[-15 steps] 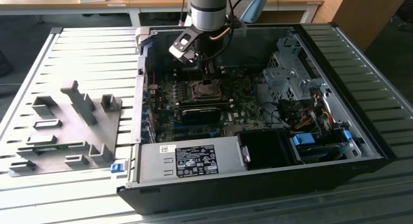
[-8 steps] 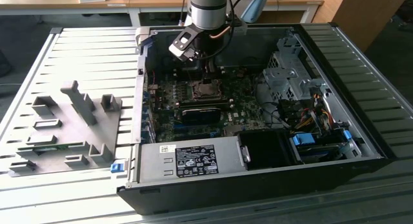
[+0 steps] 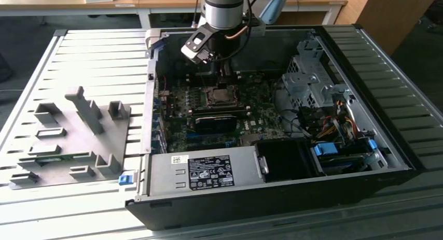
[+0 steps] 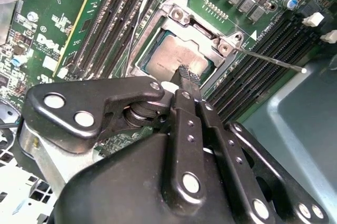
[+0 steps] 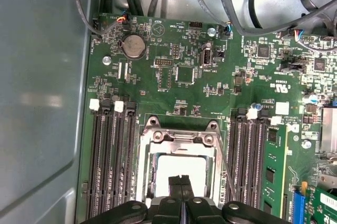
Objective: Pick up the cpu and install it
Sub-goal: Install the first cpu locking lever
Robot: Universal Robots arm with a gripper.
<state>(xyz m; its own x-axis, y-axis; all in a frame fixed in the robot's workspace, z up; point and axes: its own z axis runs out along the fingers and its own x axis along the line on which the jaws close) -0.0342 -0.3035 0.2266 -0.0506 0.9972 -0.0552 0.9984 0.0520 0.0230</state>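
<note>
The cpu [image 4: 169, 58] lies flat inside the motherboard socket, its silver-grey top catching the light; it also shows in the first wrist view [image 5: 176, 166] and in the exterior view [image 3: 223, 95]. A metal socket frame [image 5: 181, 136] surrounds it. My gripper [image 4: 188, 75] hangs straight over the chip with its two black fingers pressed together and nothing between them. The fingertips [image 5: 180, 181] sit over one edge of the chip, touching it or just above it. In the exterior view the arm reaches down into the open computer case, ending at the gripper [image 3: 222, 78].
Memory slots [image 5: 111, 150] flank the socket on both sides. A thin socket lever [image 4: 268, 60] sticks out sideways. The case wall [image 3: 153, 84], a drive cage [image 3: 308, 79] and the power supply [image 3: 201, 171] ring the board. Grey fixture blocks [image 3: 76, 121] stand on the exterior view's left.
</note>
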